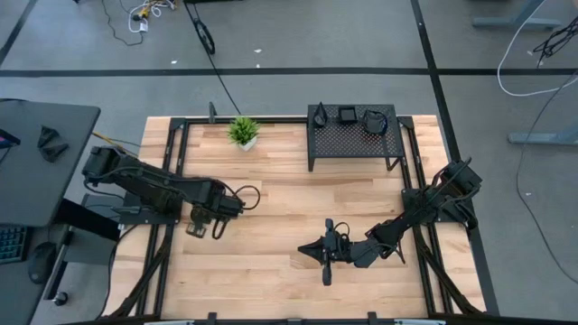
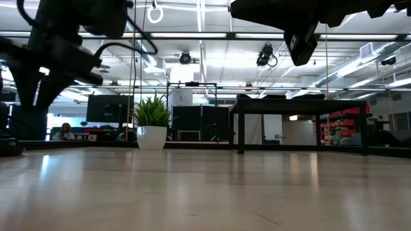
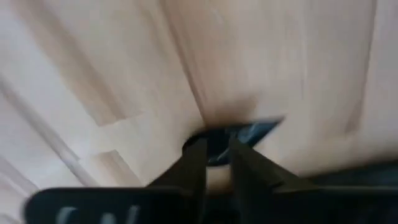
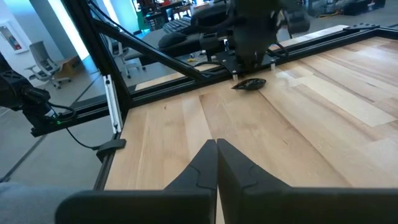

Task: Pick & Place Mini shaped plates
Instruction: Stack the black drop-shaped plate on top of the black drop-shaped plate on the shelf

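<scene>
Our left tool (image 3: 217,163) hovers over a small black plate (image 3: 239,134) lying on the bench (image 1: 280,208); right tool (image 4: 216,163) waits clenched

Both arms are dark, near black, built of blocky jointed segments; the left arm (image 1: 153,185) carries a thin black cable looping beside its wrist; the right arm (image 1: 424,212) is slimmer toward its tip and has cables bunched at its base; the left gripper (image 3: 217,165) ends in two flat, tapered black fingers (image 3: 194,168); the right gripper (image 4: 217,163) has matching matte black fingers with angular, faceted sides.
</scene>
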Controlling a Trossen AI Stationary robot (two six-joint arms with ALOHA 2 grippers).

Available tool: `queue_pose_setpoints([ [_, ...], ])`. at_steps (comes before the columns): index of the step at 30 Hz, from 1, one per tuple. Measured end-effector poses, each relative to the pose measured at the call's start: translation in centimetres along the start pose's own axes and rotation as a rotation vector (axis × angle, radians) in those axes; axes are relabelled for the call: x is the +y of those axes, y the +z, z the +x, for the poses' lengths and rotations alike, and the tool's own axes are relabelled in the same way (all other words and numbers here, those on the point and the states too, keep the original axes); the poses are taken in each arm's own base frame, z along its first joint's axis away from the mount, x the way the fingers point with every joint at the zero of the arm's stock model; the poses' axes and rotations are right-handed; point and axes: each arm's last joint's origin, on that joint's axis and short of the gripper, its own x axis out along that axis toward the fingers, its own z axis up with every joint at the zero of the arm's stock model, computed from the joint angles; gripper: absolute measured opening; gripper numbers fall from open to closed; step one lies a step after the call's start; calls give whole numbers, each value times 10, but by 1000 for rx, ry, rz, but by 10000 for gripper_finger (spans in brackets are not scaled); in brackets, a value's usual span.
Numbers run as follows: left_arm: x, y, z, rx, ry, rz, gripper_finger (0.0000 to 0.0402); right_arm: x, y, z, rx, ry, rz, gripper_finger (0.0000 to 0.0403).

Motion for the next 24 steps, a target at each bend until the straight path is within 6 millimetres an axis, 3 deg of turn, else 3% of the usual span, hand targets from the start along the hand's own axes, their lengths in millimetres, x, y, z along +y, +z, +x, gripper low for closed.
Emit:
queue_pose_setpoints([
  [5,-3,12,18,111,-2,354,132,-1,0,1,0,-3,4,4],
  [9,-9,18,30,194,-18,569,152,-1,0,1,0,-3,5,4],
  [13,-14,23,40,239,-1,698,143,-1,0,1,0,-3,4,4],
  [19,-18,30,52,266,-19,734,110,-1,0,1,0,-3,7,4],
  [24,-18,23,62,312,-53,776,95,-1,0,1,2,-1,7,4],
])
